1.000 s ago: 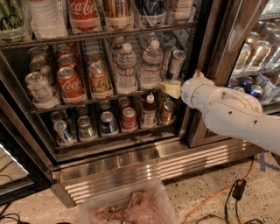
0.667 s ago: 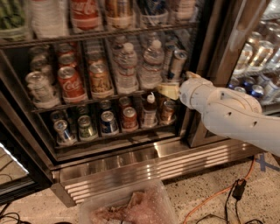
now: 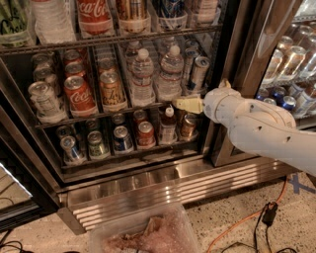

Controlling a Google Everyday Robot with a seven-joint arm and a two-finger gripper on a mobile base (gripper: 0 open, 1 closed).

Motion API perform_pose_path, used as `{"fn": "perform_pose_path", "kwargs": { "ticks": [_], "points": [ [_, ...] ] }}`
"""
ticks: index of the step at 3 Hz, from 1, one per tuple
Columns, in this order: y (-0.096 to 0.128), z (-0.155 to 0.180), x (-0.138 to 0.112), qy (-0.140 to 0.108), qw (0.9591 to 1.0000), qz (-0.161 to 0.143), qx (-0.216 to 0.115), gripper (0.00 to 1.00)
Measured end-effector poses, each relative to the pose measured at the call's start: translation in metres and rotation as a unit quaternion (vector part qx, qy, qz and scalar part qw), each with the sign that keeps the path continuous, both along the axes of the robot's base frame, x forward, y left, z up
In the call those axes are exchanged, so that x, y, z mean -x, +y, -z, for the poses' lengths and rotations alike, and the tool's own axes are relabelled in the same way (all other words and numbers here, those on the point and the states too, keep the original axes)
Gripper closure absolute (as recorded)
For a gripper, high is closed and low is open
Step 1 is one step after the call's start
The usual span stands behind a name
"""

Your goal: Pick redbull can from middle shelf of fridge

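The redbull can [image 3: 199, 73] is slim, blue and silver, and stands at the right end of the middle shelf [image 3: 98, 114] inside the fridge [image 3: 148, 183]. Water bottles [image 3: 170, 74] stand just left of it, and red cola cans [image 3: 79, 95] further left. My gripper [image 3: 185, 105], pale cream on a white arm [image 3: 252, 126], reaches in from the right. It sits at the shelf's front edge, below and slightly left of the can, apart from it. It holds nothing that I can see.
The upper rack holds mixed drink cans, one of them Coca-Cola; the lower rack holds short mixed cans [image 3: 121, 138]. The steel door post [image 3: 242, 74] stands just right of the can. A clear plastic bin [image 3: 143, 232] and an orange cable [image 3: 247, 217] lie on the floor.
My gripper has edged a little to the left along the middle shelf's front edge. The cans and bottles have not moved.
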State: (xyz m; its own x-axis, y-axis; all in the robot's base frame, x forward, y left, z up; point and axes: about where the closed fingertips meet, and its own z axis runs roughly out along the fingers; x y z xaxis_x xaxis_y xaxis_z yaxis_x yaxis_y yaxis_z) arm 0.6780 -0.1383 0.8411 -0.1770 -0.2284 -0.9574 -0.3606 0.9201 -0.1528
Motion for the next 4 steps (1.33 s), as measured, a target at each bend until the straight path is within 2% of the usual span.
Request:
{"fn": "perform_pose_path", "kwargs": {
  "ticks": [1,3,4],
  "points": [
    [0.008,-0.002,-0.012,-0.012,0.9998,-0.002,-0.012,0.00],
    [0.020,-0.005,-0.015,-0.026,0.9993,-0.009,-0.026,0.42],
    [0.019,-0.005,-0.010,-0.027,0.9993,-0.009,-0.027,0.42]
  ]
}}
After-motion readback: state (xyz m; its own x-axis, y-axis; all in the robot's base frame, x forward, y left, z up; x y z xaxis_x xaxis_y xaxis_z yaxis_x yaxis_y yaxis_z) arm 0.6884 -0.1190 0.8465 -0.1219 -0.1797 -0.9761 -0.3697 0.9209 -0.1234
